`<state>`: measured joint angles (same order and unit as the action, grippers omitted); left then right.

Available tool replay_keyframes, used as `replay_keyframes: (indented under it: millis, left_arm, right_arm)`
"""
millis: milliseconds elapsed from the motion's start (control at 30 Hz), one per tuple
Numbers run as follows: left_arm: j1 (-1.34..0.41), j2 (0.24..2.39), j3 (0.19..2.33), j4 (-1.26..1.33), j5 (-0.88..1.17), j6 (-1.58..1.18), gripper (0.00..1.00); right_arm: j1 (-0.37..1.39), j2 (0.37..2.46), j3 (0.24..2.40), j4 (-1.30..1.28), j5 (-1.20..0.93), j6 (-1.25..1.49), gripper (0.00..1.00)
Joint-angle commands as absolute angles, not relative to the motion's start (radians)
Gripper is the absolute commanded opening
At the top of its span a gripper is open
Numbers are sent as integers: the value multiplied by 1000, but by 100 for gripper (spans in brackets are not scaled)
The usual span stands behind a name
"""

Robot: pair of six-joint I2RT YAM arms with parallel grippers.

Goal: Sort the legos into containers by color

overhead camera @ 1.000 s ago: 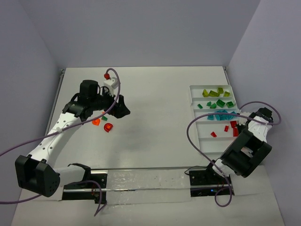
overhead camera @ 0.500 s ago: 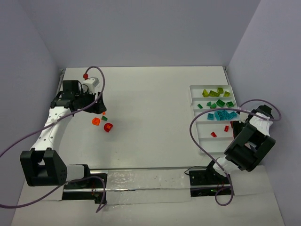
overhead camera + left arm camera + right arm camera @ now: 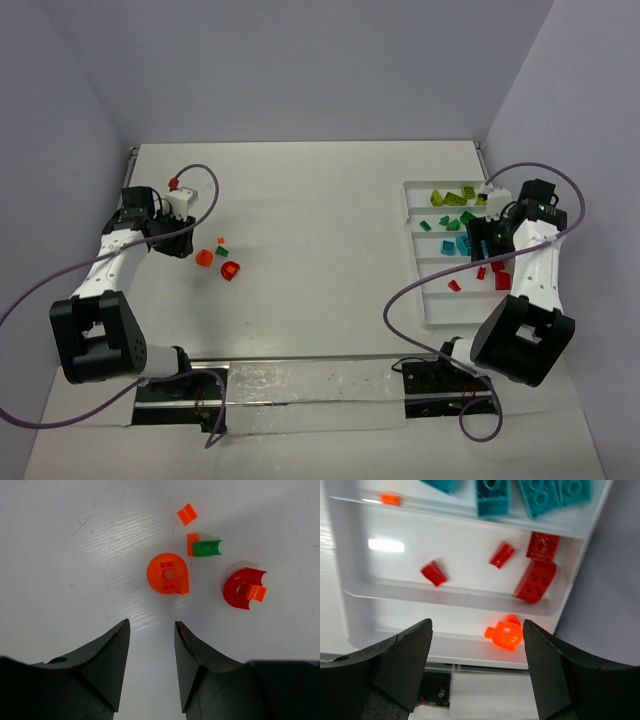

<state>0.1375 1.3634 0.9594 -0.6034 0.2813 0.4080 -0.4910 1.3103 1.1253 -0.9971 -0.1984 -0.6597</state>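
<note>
My left fingers (image 3: 100,665) are open, just near a round orange lego (image 3: 168,574). My right fingers (image 3: 400,665) are open over the tray (image 3: 450,535).

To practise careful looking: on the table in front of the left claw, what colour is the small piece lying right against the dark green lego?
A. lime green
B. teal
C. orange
C: in the left wrist view a small orange piece lies flush against the dark green lego, ahead of the left claw.

White table (image 3: 330,220) between pale lilac walls (image 3: 300,60), glossy strip (image 3: 300,385) along its near edge
</note>
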Motion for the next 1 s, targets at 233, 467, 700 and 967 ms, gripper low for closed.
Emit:
replay_keyframes:
  millis: [233,467,700,967]
  left_arm:
    - [192,1490,977,-594,692,1046,41]
    - [255,1716,1211,-908,779,1317,43]
    - [268,1791,1268,-1063,809,1519,53]
    - [268,1792,1190,-996,792,1593,46]
  right_arm:
    - [-380,1284,1213,-1092,-290,-537,81]
    - [-368,1282,1213,-1102,-288,-531,81]
    - [-362,1300,1203,-1096,-284,-526,81]
    - [-362,1322,1204,-1097,-288,-519,81]
